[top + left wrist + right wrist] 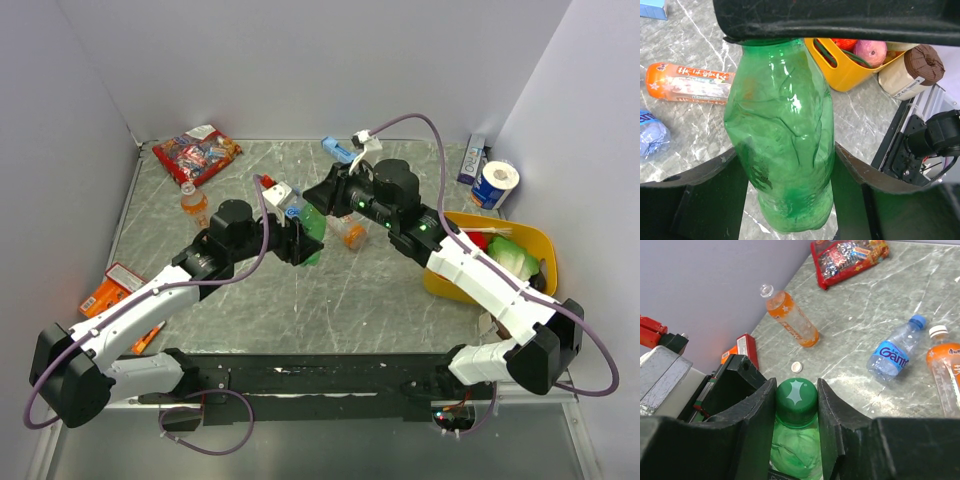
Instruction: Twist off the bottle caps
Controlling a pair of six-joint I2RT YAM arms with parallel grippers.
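Four small plastic drink bottles are on the grey marbled tabletop, and two black two-finger grippers work on one of them. The crumpled translucent green bottle is held off the table near its middle. The left gripper is clamped across the bottle's lower body, one finger pressed against each side. The right gripper has its jaws drawn in against opposite sides of the green screw cap, gripping it. One bottle stands and two lie on their sides on the surface. The first is an orange-drink bottle with an open mouth, toward the left wall, with a single small white loose cap lying apart from it. The second is a clear bottle with a blue label and blue cap, near the centre. The third is a second orange-drink bottle wearing a white cap, just beside the clear one. Also in view are one red snack bag at the far left corner, one yellow plastic basket of food items at the right, one roll of tape at the far right and one flat blue box at the back.
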